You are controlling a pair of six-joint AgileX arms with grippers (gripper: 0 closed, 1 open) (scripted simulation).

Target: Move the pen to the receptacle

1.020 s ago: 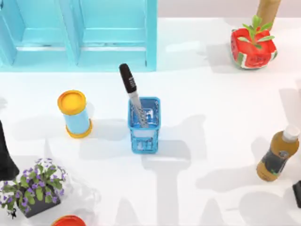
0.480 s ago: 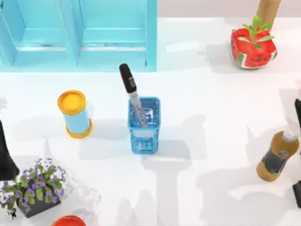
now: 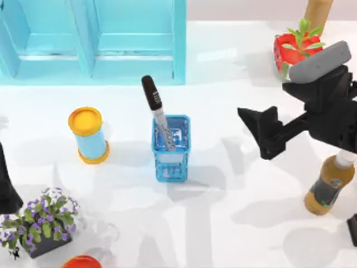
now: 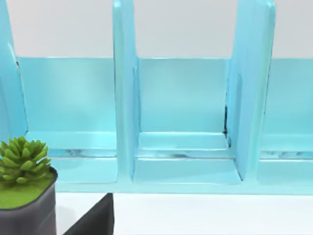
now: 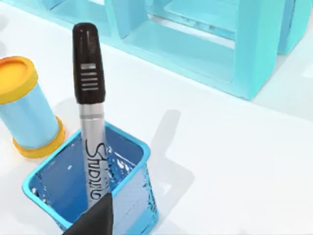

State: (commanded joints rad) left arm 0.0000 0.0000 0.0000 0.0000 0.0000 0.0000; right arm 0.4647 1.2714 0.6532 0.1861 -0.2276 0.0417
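Observation:
The pen [image 3: 152, 95] stands tilted in the receptacle, a blue mesh basket [image 3: 171, 162], near the table's middle. Its black cap end sticks up and leans toward the back left; its silver shaft is inside the basket. My right gripper [image 3: 252, 134] hovers to the right of the basket, open, apart from it and holding nothing. In the right wrist view the pen [image 5: 89, 73] rises from the basket [image 5: 132, 186], with one dark fingertip [image 5: 95, 220] just in front. My left arm [image 3: 5, 190] is parked at the left edge; one finger [image 4: 93, 223] sits well off centre, so that gripper is open.
A teal shelf [image 3: 95, 39] spans the back left. A yellow-lidded blue can [image 3: 88, 137] stands left of the basket. A watermelon pot [image 3: 298, 53] is at the back right, a bottle [image 3: 328, 187] at the right, a purple flower pot [image 3: 39, 223] at the front left.
My right arm has swung in from the right edge, over the bottle, toward the basket. The pen and basket have not moved.

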